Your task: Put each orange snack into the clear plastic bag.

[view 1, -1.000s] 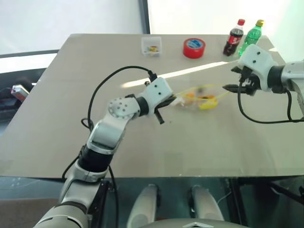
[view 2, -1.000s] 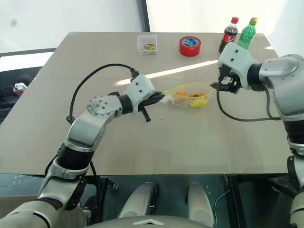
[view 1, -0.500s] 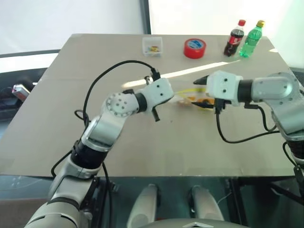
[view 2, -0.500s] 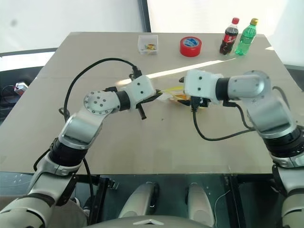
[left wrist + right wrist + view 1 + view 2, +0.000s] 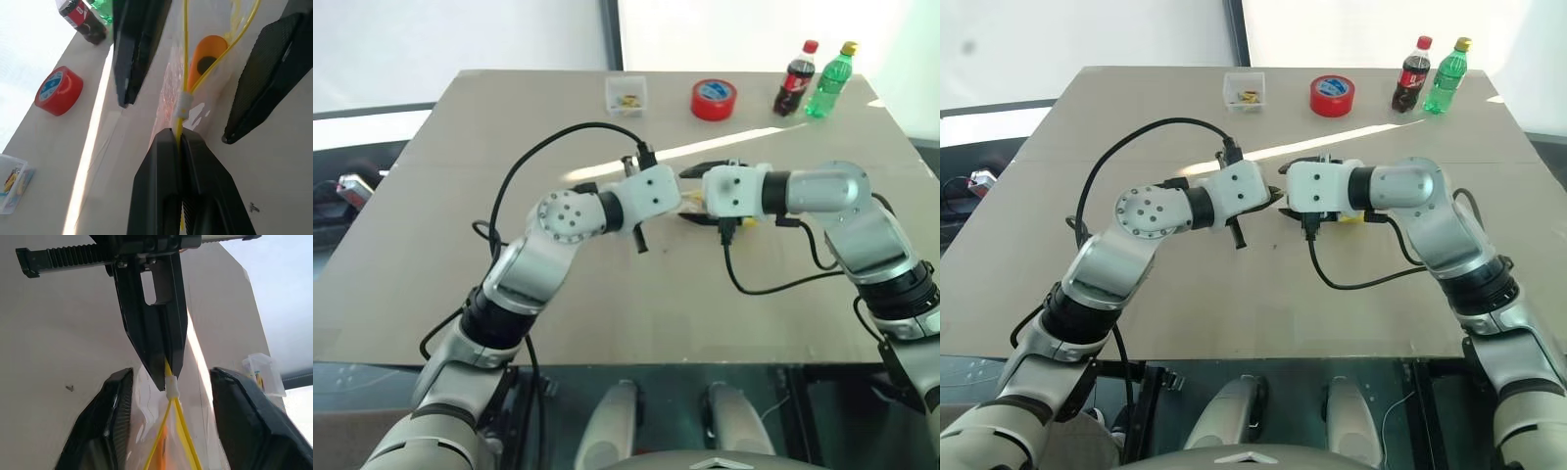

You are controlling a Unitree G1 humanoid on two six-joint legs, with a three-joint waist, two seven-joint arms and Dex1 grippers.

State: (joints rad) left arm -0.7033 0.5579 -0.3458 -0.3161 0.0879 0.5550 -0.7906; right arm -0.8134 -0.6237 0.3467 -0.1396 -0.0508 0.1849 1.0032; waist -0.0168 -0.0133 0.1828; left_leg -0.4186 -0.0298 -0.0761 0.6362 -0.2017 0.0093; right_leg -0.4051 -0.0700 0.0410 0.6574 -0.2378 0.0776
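1. At the middle of the grey-brown tabletop (image 5: 440, 245), the two arms meet tip to tip over the clear, crinkly plastic zip bag with a yellow strip along its mouth (image 5: 172, 93).
2. Left tool (image 5: 180, 139): its two black fingers are pressed together on the yellow strip just below the small white zip slider (image 5: 182, 104), so this end of the bag is pinched and held off the tabletop.
3. Right tool (image 5: 170, 396): its fingers (image 5: 102, 431) stand apart on either side of the bag's mouth and of the left tool's tip; they straddle the strip but are not seen pressing it, so no grasp is judged here.
4. Inside the bag, one glossy orange oval snack (image 5: 208, 58) lies just behind the parted yellow strip; orange also shows through the film in the right wrist view.
5. Whether a second snack is in the bag cannot be told, as the arms hide most of it in the head views.
6. Progress, as a judgement: filling looks largely done, at least one piece is bagged, and what remains is confirming the other piece and perhaps closing the mouth.
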